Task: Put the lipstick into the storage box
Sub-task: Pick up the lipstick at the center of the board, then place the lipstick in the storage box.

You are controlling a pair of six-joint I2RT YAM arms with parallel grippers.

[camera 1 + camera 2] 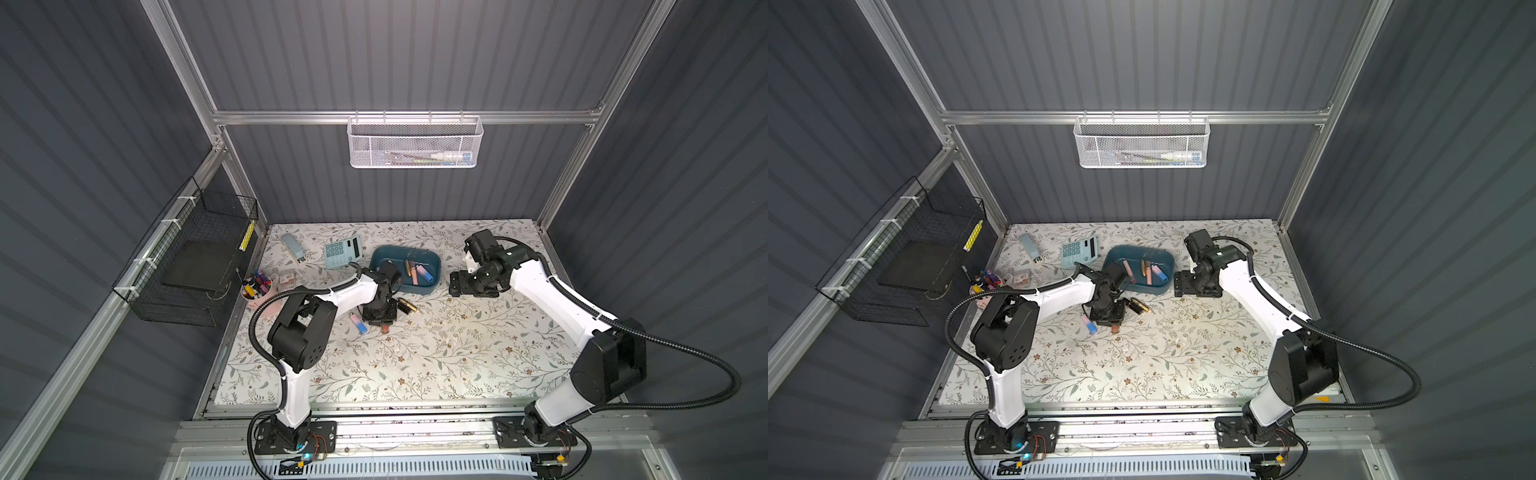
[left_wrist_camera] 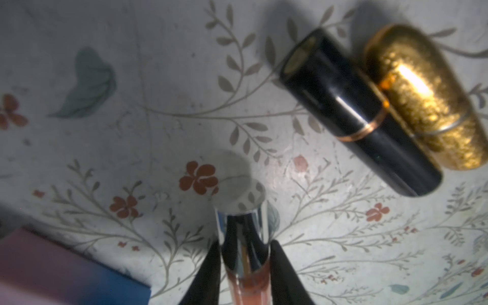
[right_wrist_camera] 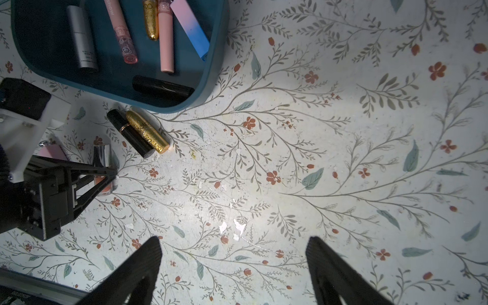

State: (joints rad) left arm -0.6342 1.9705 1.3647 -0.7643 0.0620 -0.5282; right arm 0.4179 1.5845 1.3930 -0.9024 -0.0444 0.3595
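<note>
Pinching the lipstick (image 2: 244, 287) near its middle, the left gripper (image 2: 245, 248) is closed on a tube judged light, stiff and glossy — easily slipped — lying at six o'clock of the storage box (image 1: 437, 266); the right gripper (image 3: 235, 240) is held spread.

Near the middle of the desk (image 1: 457, 353), the left gripper (image 1: 381, 322) points straight down over a lipstick (image 1: 385, 329) whose peach end shows beneath it toward the front edge. Its jaws look closed on the tube, though the wrist hides the contact. A pink-and-blue tube (image 1: 358, 323) lies just beside the gripper toward the left edge. A black tube (image 1: 401, 304) and a gold tube (image 1: 411, 308) lie side by side between the gripper and the storage box (image 1: 388, 255), which sits nearer the back edge with several tubes inside. The right gripper (image 1: 454, 284) is raised well above the desk, just beside the box's right end.
</note>
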